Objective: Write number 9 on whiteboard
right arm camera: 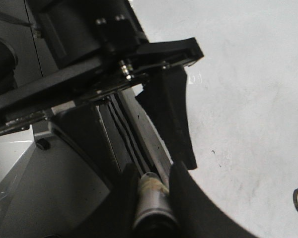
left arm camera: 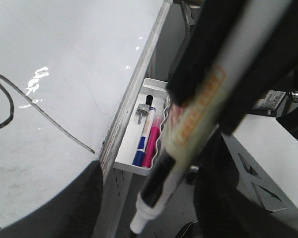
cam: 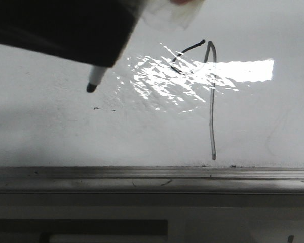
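Glare point(cam: 213, 71) lies across the whiteboard point(cam: 50, 131), over part of the number 9 point(cam: 211, 101) right of centre; its long stroke runs near-vertical, point upward, loop unclosed. A tiny dash point(cam: 96, 108) sits left. The left gripper point(left arm camera: 208, 99) is open around a marker point(left arm camera: 188, 134), tip off the board. The right gripper point(right arm camera: 151, 183) pinches the marker point(right arm camera: 151, 198).

- The number 9 point(cam: 211, 101) is thin and black: one long line down, pointy on top, with a short open curl.
- The whiteboard point(cam: 50, 131) is white and shiny, with a grey ledge below.
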Robot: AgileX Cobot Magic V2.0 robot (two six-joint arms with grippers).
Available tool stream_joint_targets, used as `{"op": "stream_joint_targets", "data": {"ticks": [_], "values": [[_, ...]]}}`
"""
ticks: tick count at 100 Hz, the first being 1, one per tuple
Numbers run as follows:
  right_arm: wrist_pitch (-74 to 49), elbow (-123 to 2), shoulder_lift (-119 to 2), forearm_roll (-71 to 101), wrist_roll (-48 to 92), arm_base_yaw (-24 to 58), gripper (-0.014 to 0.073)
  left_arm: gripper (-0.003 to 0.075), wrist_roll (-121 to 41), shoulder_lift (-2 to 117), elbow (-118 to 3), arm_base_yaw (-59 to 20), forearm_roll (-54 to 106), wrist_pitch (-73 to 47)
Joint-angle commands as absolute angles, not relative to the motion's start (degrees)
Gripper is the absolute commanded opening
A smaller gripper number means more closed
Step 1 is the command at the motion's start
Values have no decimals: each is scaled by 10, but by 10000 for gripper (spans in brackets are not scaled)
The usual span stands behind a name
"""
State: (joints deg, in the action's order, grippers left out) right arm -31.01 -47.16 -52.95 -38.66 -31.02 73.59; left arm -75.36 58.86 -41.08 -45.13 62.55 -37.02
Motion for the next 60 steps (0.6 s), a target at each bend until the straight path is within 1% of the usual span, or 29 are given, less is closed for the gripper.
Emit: {"op": "stream_joint_targets", "data": {"ticks": [1, 6, 13, 18, 27, 29, 31, 60], "values": [[-271, -489, -539, -411, -305, 737, -64, 354, -760, 590, -436, -455, 660, -369], [-264, -489, -548, -411, -305, 737, -64, 328, -760, 593, -436, -455, 660, -367], [-249, -489, -556, -411, -305, 737, -64, 265, -760, 596, -436, -455, 659, -368], [-241, -489, -558, -411, -305, 737, -64, 200, -759, 596, -436, -455, 657, -370], [-247, -489, -560, -413, -305, 737, -64, 50, -758, 596, -436, -455, 655, -370], [-250, -489, -560, -413, -305, 737, -64, 3, -758, 596, -436, -453, 654, -371], [-253, -489, -560, -413, -305, 737, -64, -18, -758, 596, -436, -453, 653, -373], [-241, -489, -560, -413, -305, 737, -63, -20, -756, 596, -435, -453, 626, -399]]}}
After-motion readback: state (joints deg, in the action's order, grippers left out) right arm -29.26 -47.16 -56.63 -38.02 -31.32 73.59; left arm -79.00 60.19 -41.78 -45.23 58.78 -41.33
